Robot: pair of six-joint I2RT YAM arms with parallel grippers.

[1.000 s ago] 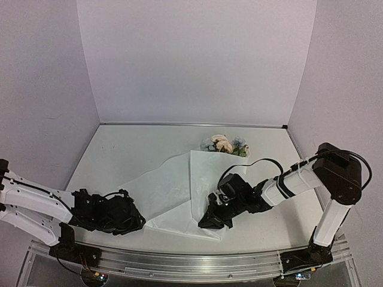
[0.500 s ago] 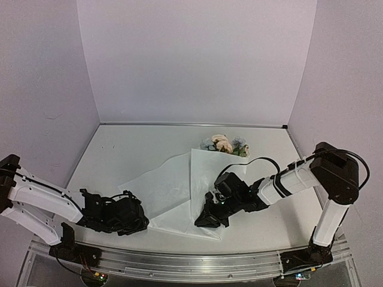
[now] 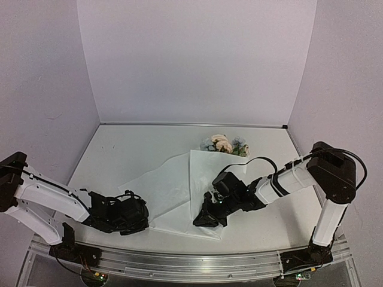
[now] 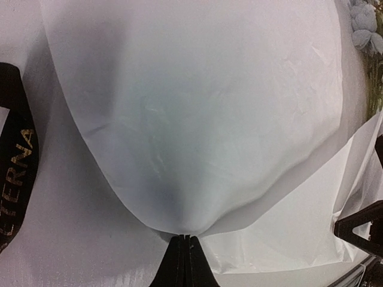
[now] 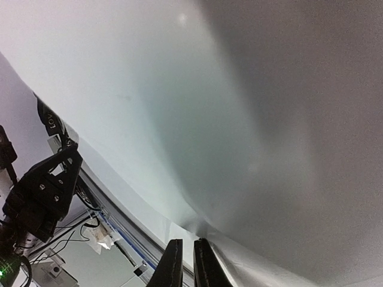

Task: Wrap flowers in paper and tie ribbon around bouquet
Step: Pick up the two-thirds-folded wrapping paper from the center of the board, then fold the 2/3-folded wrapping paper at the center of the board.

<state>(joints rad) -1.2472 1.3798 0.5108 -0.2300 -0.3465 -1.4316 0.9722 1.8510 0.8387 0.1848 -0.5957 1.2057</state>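
Observation:
The white paper (image 3: 173, 185) lies spread over the middle of the table, with its right sheet raised along a fold. My left gripper (image 3: 143, 219) is low at the paper's near-left edge. In the left wrist view it (image 4: 184, 239) is shut on the paper (image 4: 197, 107), which puckers at the tips. My right gripper (image 3: 199, 220) is at the near-right corner. Its jaws (image 5: 187, 242) are pressed nearly together on the paper (image 5: 239, 107), which billows above them. The flowers (image 3: 222, 143) lie at the paper's far end. A black lettered ribbon (image 4: 15, 161) lies flat left of the sheet.
The metal rail (image 3: 191, 263) runs along the table's near edge, just in front of both grippers. Lilac walls close in the table (image 3: 119, 149) on three sides. A black bracket with cables (image 5: 42, 191) shows beyond the rail in the right wrist view.
My left gripper slid right to the paper's near-left edge and closed on it. My right gripper shifted slightly left with its corner of the paper.

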